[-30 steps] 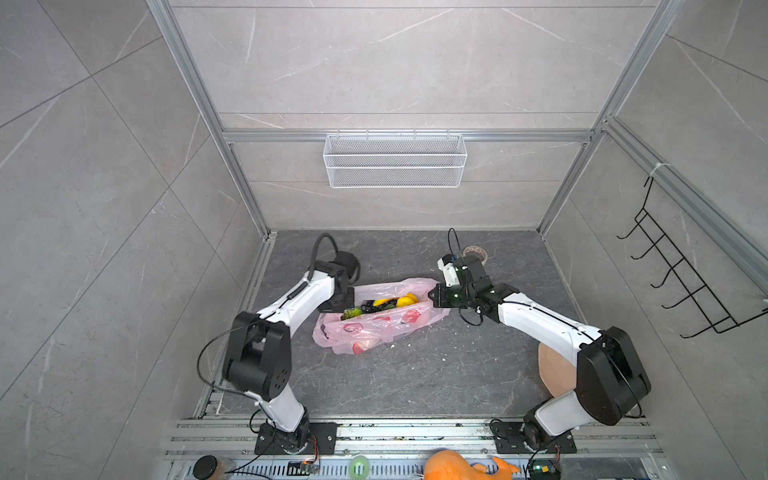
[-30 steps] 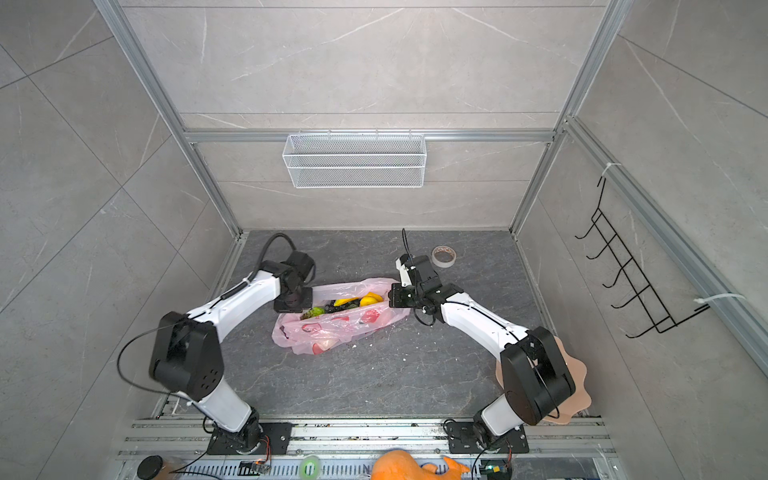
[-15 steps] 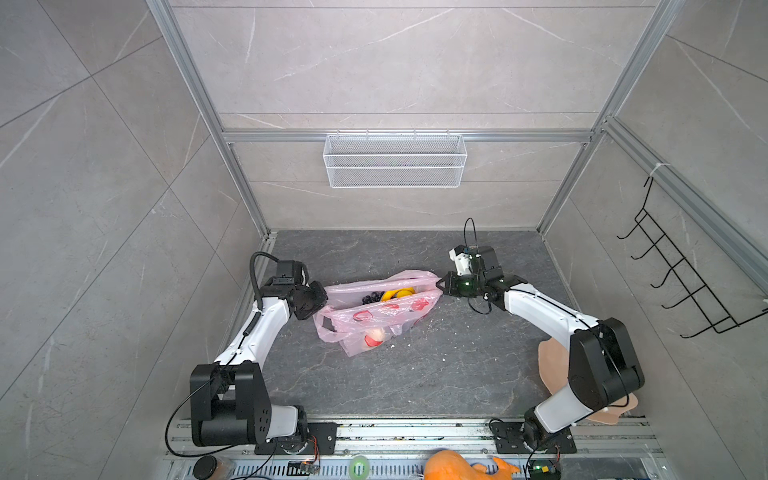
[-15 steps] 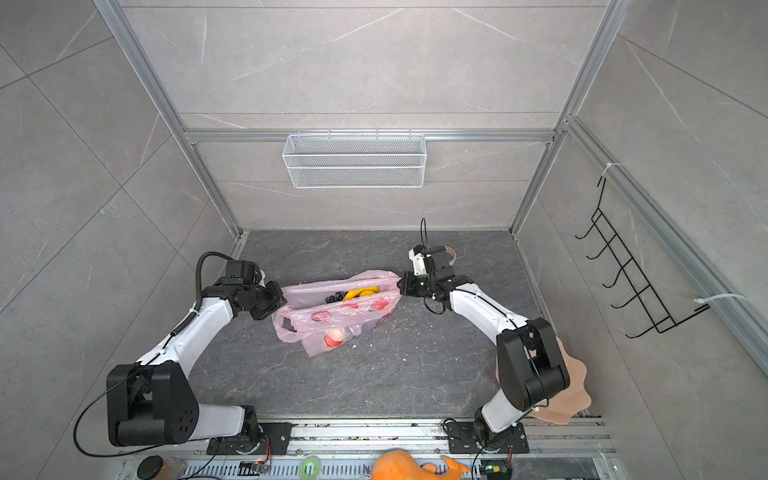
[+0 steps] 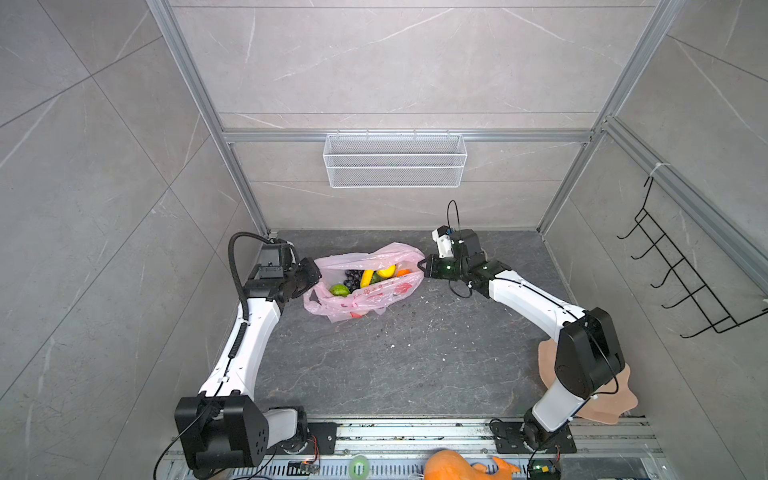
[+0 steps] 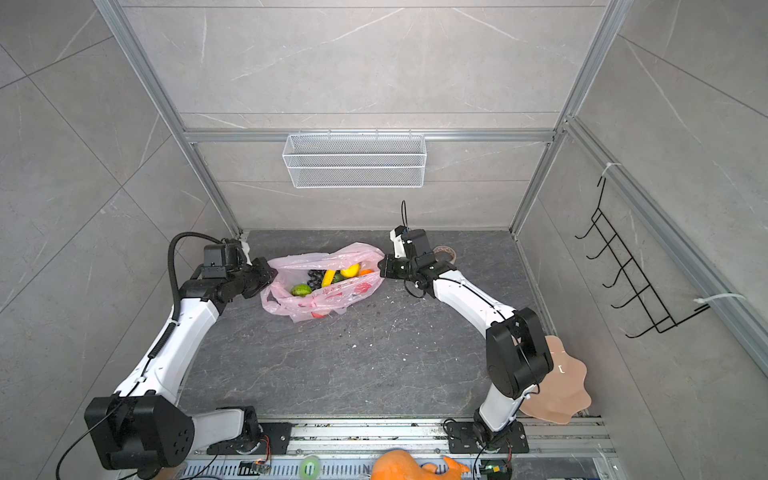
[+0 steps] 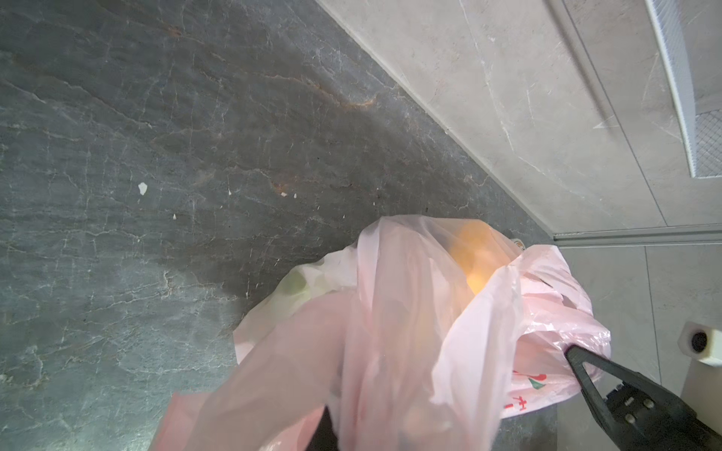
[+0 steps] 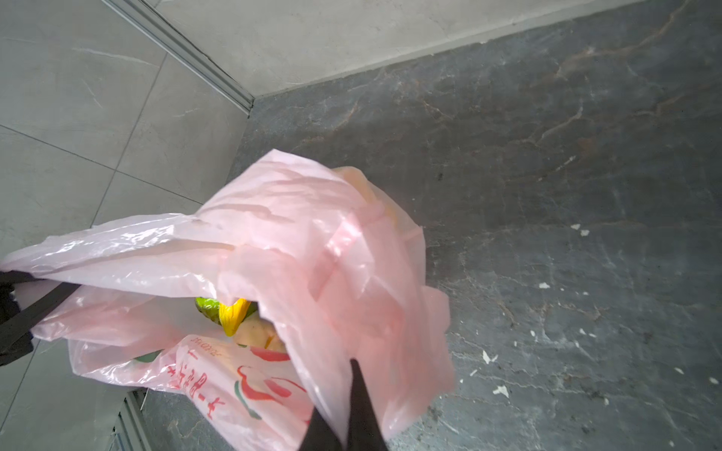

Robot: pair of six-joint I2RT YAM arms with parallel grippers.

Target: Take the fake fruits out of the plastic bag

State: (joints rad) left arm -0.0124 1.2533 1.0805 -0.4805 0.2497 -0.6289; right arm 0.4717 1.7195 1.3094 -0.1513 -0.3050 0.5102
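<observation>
The pink plastic bag (image 5: 368, 293) (image 6: 328, 295) hangs stretched between both grippers near the back of the floor, its mouth open upward. Inside show fake fruits: a green fruit (image 5: 340, 289), black grapes (image 5: 353, 277), a banana (image 5: 366, 277), a lemon (image 5: 386, 271) and an orange (image 5: 403, 273). My left gripper (image 5: 314, 272) (image 6: 272, 274) is shut on the bag's left rim. My right gripper (image 5: 423, 266) (image 6: 381, 268) is shut on the right rim. In the right wrist view pink film (image 8: 293, 242) runs between the dark fingers (image 8: 361, 406), and the banana (image 8: 232, 314) peeks out. In the left wrist view the bag (image 7: 390, 332) covers my own jaws.
A peach scalloped plate (image 5: 598, 405) lies behind the right arm's base. A tape roll (image 6: 446, 251) sits at the back behind the right wrist. A wire basket (image 5: 395, 160) hangs on the back wall, a black hook rack (image 5: 681, 282) on the right wall. An orange object (image 5: 453, 467) lies at the front edge.
Both grippers have drawn apart and toward the back wall with the bag's rims. The bag now hangs stretched with its mouth wider, and more fruit shows.
</observation>
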